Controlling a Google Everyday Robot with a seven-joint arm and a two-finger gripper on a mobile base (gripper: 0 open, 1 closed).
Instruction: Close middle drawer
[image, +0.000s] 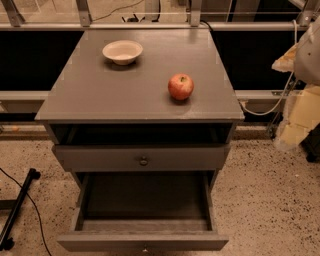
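The grey cabinet (100, 92) stands in the middle of the camera view. The middle drawer (142, 242) is pulled far out towards me. Its deep tray is empty, and its low flat front with a tiny knob (145, 248) is at the bottom edge of the view. Above it, a taller grey drawer front (100, 159) with a bigger dark knob (143, 161) is slightly open. My gripper (298, 117) is at the right edge of the view. It is higher than the cabinet top and well apart from the cabinet and both drawers.
A red apple (180, 86) and a white bowl (122, 51) sit on the cabinet top. A black stand leg (17, 207) and a cable lie on the speckled floor at the left. A rail and dark panels run behind the cabinet.
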